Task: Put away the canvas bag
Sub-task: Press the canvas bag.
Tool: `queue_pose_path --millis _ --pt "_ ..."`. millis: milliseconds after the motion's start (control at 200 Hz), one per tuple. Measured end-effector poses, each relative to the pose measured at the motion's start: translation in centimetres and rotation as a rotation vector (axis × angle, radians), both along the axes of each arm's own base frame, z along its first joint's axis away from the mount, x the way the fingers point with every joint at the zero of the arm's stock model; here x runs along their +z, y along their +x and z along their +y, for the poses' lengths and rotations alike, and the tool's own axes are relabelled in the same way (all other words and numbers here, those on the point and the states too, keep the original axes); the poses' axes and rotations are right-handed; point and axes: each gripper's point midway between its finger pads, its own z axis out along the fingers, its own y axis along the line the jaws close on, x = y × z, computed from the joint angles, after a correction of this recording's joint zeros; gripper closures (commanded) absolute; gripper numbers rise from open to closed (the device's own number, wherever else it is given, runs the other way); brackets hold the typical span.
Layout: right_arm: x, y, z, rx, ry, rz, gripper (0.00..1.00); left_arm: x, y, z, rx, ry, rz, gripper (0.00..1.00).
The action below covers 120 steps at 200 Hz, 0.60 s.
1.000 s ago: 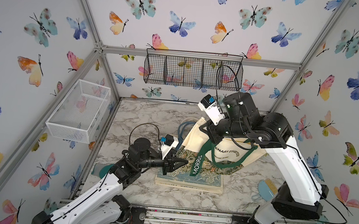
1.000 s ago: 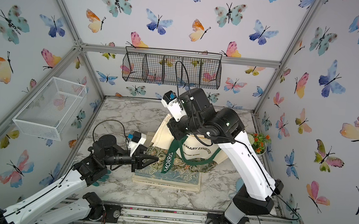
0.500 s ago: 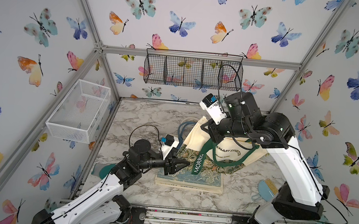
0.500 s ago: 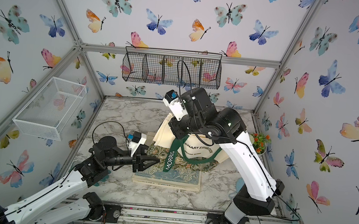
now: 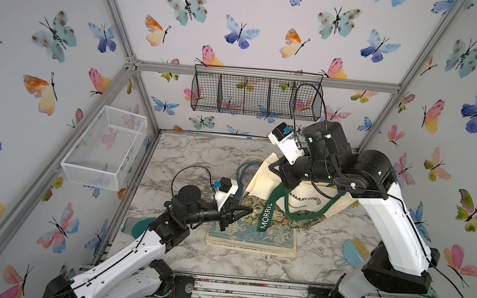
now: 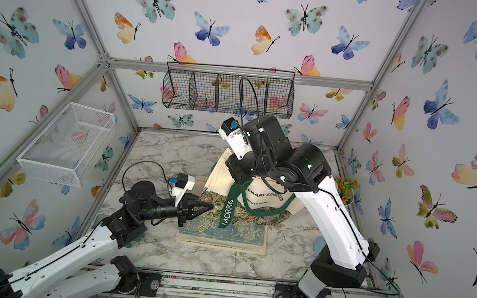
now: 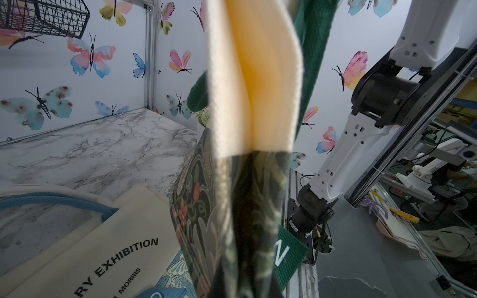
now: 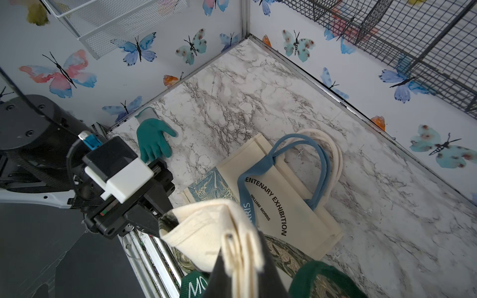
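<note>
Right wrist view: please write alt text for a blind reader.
A cream canvas bag, close up, has its corner pinched by the left end effector. Beneath lie a blue-handled tote and a teal glove on the marble table.

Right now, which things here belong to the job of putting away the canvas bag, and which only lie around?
Job: green-handled canvas bag, lifted; left pincer and right pincer, both shut on it.
Lying about: blue-handled bag, lying flat; teal glove; blue brush; small flowering plant.
</note>
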Motion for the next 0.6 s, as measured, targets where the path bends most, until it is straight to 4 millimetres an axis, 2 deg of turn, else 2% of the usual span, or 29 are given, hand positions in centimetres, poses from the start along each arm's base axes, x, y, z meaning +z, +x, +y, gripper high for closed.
queue_pose_path --millis 25,40,75,90,105,125,155,225,250,305,350,365,496,531,561,581,601 --pt "0.0 0.0 0.0 -0.001 0.0 -0.001 0.98 0.0 0.0 0.0 -0.001 0.001 0.001 1.0" --pt "0.1 0.0 -0.1 -0.001 0.001 -0.001 0.98 0.0 0.0 0.0 -0.001 0.001 0.001 0.94" --pt "0.1 0.0 -0.1 -0.002 0.0 -0.003 0.98 0.1 0.0 0.0 -0.001 0.0 0.001 0.72" --pt "0.1 0.0 -0.1 -0.002 0.0 -0.003 0.98 0.1 -0.1 -0.1 -0.001 0.001 -0.003 0.59" --pt "0.1 0.0 -0.1 -0.004 0.0 -0.005 0.98 0.1 0.0 -0.1 -0.001 0.0 -0.002 0.52" --pt "0.1 0.1 -0.2 -0.006 -0.001 -0.006 0.98 0.1 0.0 -0.1 0.001 0.0 -0.003 0.47" --pt "0.1 0.1 -0.2 -0.01 -0.002 -0.009 0.98 0.1 0.0 -0.1 0.003 0.0 -0.002 0.46" --pt "0.2 0.3 -0.5 -0.025 -0.006 -0.02 0.98 0.2 0.0 -0.1 0.002 -0.002 -0.003 0.47" --pt "0.3 0.4 -0.5 -0.03 -0.007 -0.023 0.98 0.2 0.0 -0.1 0.001 -0.004 -0.005 0.51" --pt "0.4 0.5 -0.7 -0.037 -0.007 -0.031 0.98 0.3 -0.1 -0.2 0.0 -0.008 -0.004 0.69" --pt "0.6 0.4 -0.9 -0.039 -0.005 -0.034 0.98 0.4 0.0 -0.2 0.001 -0.011 -0.007 0.94" --pt "0.7 0.4 -0.9 -0.04 -0.003 -0.036 0.98 0.4 0.0 -0.3 0.002 -0.013 -0.007 1.0" --pt "1.0 0.2 -1.2 -0.039 0.004 -0.045 0.98 0.7 0.2 -0.3 0.008 -0.023 -0.018 1.0" --pt "1.1 0.1 -1.2 -0.038 0.005 -0.046 0.98 0.7 0.1 -0.3 0.008 -0.025 -0.018 0.82" --pt "1.1 0.1 -1.3 -0.038 0.005 -0.047 0.98 0.7 0.1 -0.3 0.007 -0.025 -0.019 0.58" --pt "1.1 0.1 -1.3 -0.038 0.005 -0.047 0.98 0.8 0.1 -0.4 0.007 -0.027 -0.017 0.5" --pt "1.2 0.1 -1.3 -0.039 0.006 -0.048 0.98 0.8 0.1 -0.4 0.006 -0.027 -0.016 0.47"
